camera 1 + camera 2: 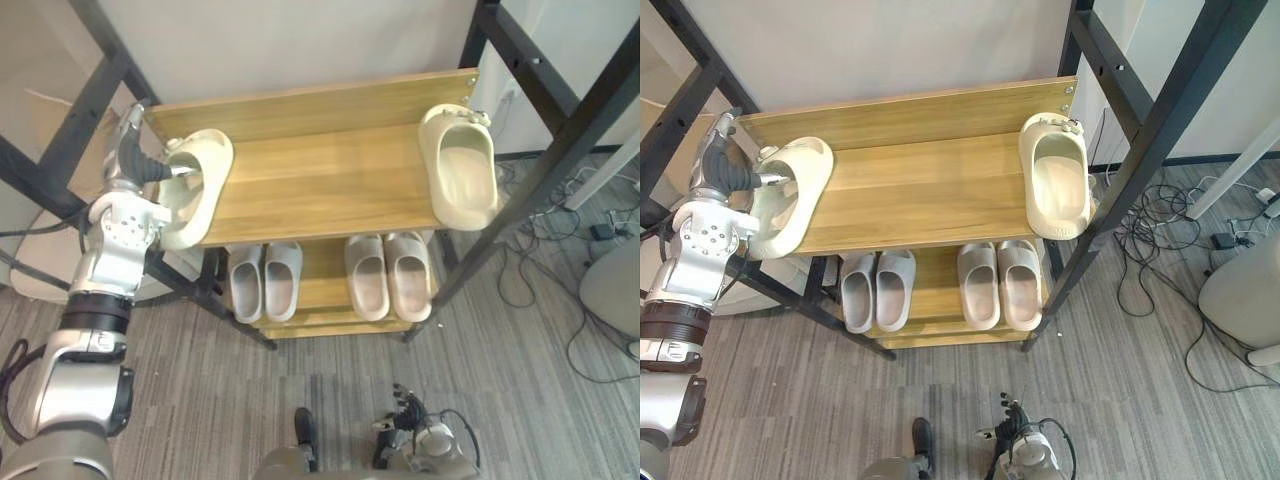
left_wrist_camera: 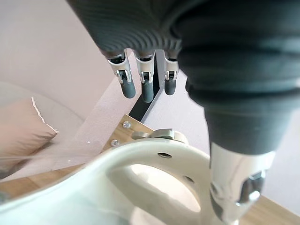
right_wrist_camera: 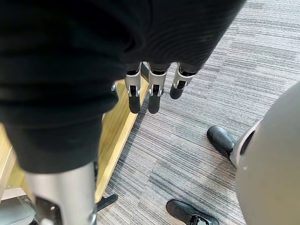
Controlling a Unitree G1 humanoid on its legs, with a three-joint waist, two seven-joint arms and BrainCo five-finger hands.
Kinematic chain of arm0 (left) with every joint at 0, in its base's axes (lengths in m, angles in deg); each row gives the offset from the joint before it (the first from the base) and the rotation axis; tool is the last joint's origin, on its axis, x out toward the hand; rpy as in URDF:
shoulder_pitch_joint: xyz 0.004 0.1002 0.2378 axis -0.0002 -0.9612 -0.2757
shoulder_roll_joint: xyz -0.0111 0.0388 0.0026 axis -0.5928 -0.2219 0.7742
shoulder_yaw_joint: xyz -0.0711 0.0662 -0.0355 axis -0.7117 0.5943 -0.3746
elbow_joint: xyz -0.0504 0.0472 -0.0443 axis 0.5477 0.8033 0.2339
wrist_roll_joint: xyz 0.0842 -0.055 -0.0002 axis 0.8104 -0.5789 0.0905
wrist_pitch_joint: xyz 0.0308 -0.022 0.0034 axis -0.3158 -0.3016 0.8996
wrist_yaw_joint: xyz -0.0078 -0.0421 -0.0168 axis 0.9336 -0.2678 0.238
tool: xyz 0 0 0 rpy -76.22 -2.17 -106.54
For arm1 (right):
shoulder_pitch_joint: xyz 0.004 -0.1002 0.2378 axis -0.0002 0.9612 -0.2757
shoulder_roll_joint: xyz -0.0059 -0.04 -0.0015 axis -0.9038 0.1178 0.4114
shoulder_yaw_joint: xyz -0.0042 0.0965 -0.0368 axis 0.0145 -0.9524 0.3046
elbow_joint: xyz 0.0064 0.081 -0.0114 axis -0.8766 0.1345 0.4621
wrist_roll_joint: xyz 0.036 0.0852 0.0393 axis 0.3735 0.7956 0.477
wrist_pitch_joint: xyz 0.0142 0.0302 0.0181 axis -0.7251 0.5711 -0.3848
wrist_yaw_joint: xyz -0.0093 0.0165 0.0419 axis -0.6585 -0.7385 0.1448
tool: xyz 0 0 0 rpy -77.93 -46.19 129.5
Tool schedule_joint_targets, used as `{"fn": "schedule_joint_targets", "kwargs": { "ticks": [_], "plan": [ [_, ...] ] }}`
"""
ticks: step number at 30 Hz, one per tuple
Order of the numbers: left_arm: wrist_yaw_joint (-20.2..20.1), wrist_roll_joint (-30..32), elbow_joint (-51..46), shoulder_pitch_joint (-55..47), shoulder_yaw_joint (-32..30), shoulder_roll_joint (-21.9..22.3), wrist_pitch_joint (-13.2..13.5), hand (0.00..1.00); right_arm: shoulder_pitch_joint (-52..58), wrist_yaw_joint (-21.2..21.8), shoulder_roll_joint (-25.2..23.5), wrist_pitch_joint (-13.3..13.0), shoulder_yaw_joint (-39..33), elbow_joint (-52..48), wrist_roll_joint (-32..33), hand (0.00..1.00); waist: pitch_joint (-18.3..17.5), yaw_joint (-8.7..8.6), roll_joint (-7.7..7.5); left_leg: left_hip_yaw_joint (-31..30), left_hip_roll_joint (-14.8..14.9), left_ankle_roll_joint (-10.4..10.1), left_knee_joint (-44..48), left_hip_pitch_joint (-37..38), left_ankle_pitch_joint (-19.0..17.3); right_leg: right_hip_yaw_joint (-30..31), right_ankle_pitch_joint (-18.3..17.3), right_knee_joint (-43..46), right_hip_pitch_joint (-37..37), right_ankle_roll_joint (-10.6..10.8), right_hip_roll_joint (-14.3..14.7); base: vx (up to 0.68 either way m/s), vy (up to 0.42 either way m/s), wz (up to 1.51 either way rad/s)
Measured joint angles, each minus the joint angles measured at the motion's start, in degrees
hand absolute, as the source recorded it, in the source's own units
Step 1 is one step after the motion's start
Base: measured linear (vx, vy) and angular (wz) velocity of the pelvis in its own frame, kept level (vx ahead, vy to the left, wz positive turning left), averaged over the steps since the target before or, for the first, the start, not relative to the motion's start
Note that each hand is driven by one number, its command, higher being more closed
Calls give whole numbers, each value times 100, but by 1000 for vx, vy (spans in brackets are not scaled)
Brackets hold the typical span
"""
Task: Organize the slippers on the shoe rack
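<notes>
Wooden shoe rack (image 1: pixel 320 180) with a black metal frame, against a white wall (image 1: pixel 300 40), on grey striped carpet (image 1: pixel 500 380). The top shelf carries one cream foam slipper (image 1: pixel 210 160) overhanging its left end and a second cream slipper (image 1: pixel 460 165) at its right end. Left hand (image 1: pixel 148 168) is at the left slipper, fingers straight, nothing gripped. Right hand (image 3: pixel 153 101) hangs slack and empty over the carpet.

The top shelf (image 1: pixel 320 185) is bare between the left slipper (image 1: pixel 208 152) and the right slipper (image 1: pixel 462 170). Slanting black frame bars (image 1: pixel 570 135) hem both ends. Two slipper pairs (image 1: pixel 368 275) crowd the lower shelf (image 1: pixel 322 275).
</notes>
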Motion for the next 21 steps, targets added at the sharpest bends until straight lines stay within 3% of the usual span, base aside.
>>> {"fn": "schedule_joint_targets", "kwargs": {
  "ticks": [10, 20, 21],
  "plan": [
    [-3, 223, 410, 63, 9, 5, -105, 0, -3, -18, 5, 9, -96, 0, 5, 0, 11, -13, -19, 103, 30, 1, -2, -70, -1, 111, 7, -7, -139, -11, 9, -52, 11, -6],
    [5, 233, 770, 590, -26, -37, -173, 0, -50, -36, -16, 20, -97, 21, 7, 0, 86, 75, -135, 251, 29, -4, 1, -230, -3, 313, 70, 5, -375, -58, 31, -20, 8, -7],
    [6, 234, 781, 612, -26, -52, -173, 100, -58, -42, -17, 19, -96, 22, 7, 0, 87, 79, -137, 257, 27, -4, 1, -237, -3, 322, 71, 5, -387, -60, 32, -35, 11, -4]
  ]
}}
